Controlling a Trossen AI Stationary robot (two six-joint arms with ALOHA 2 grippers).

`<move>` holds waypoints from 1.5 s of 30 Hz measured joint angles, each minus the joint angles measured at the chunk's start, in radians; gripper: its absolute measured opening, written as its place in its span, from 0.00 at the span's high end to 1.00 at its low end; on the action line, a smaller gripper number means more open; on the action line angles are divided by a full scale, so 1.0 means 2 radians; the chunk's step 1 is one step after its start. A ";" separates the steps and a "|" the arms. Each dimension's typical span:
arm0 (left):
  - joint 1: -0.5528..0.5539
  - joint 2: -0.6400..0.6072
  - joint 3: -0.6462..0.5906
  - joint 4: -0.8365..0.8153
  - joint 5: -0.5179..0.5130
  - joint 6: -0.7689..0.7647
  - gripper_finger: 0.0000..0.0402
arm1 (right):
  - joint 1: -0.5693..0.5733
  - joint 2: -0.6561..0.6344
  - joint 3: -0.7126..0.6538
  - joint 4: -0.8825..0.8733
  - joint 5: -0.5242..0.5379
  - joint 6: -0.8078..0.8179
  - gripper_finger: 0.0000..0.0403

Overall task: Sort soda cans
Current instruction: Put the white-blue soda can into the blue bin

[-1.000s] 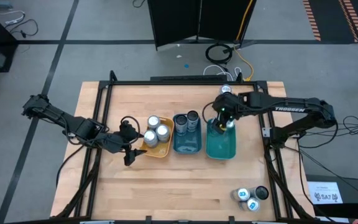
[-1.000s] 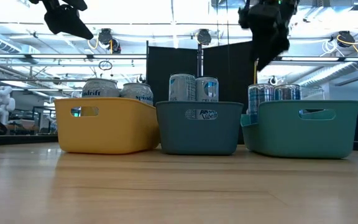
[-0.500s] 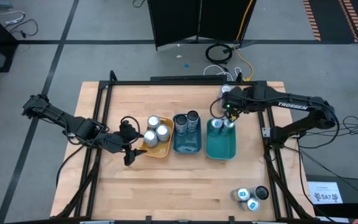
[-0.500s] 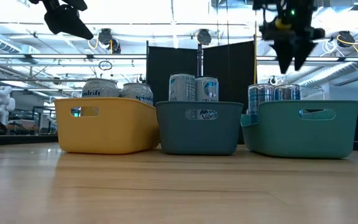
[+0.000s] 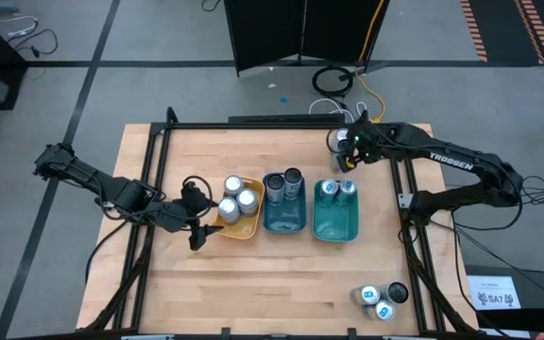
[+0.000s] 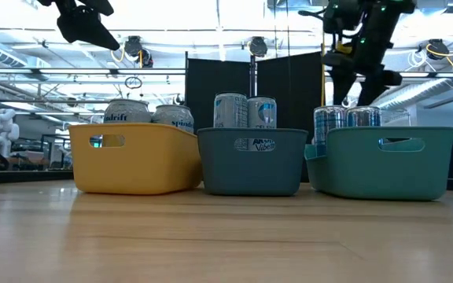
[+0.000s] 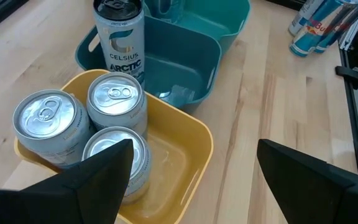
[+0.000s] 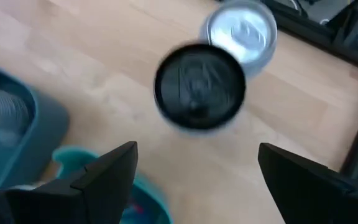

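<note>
Three silver soda cans [image 7: 107, 102] stand in the yellow tray [image 5: 235, 227]. The dark teal tray [image 5: 284, 219] holds cans [image 5: 284, 184] at its far end, and two blue-marked cans [image 5: 338, 189] stand at the far end of the teal tray [image 5: 335, 225]. My right gripper [image 8: 197, 186] hangs open above a dark-topped can [image 8: 199, 86] and a silver can [image 8: 241, 30] standing on the table near its far right corner. My left gripper [image 7: 191, 186] hovers open at the yellow tray's near left side, above the cans.
Three more cans [image 5: 379, 300] stand near the table's near right corner. Black frame rails [image 5: 407, 203] run along the table's left and right sides. Bare wood [image 5: 272, 283] lies in front of the trays.
My right gripper has moved from above the teal tray toward the table's far right corner, turning about its own axis, and now hangs over the two cans standing there. It has stayed open. The cans in the teal tray have stayed in place.
</note>
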 joint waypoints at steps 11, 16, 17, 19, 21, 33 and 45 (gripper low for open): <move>0.000 0.000 0.000 0.008 0.000 0.000 0.13 | -0.026 0.050 0.000 0.047 -0.013 -0.031 0.19; 0.000 0.000 0.000 0.014 0.000 -0.002 0.13 | -0.026 0.076 0.000 0.055 0.025 -0.031 0.19; 0.000 0.000 0.000 0.014 0.000 -0.002 0.13 | -0.026 0.079 0.000 0.057 0.027 -0.032 0.19; 0.000 0.000 0.000 0.014 0.000 -0.002 0.13 | -0.026 0.086 0.000 0.066 0.028 -0.039 0.19; 0.000 0.000 0.000 0.014 0.000 -0.002 0.13 | -0.026 0.090 0.000 0.081 0.028 -0.047 0.19; 0.000 0.000 0.000 0.013 0.001 -0.013 0.13 | -0.029 0.092 0.000 0.087 0.028 -0.056 0.41; 0.000 0.000 0.000 0.013 0.001 -0.013 0.13 | -0.018 -0.003 0.020 0.009 0.025 -0.042 0.41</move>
